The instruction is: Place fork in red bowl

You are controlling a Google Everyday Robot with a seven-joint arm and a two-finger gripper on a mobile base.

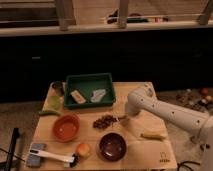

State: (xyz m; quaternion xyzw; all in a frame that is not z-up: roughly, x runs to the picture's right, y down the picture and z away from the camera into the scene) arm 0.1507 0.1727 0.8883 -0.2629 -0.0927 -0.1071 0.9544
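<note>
My gripper (pixel 125 119) hangs at the end of the white arm (pixel 165 112), low over the wooden table (pixel 135 157) near its middle, just right of a brown pile (pixel 104 121). A small thin greyish piece that may be the fork (pixel 120 118) shows at the gripper's tip; I cannot tell whether it is held or lies on the table. The orange-red bowl (pixel 66 127) stands at the left, well away from the gripper, and looks empty. A dark maroon bowl (pixel 112 145) stands in front of the gripper.
A green tray (pixel 109 80) at the back holds two pale items. A yellow item (pixel 152 135) lies at the right. An orange fruit (pixel 83 149), a white-handled tool (pixel 52 156) and a grey block (pixel 35 155) are front left. A green item (pixel 52 105) and a can (pixel 57 87) are back left.
</note>
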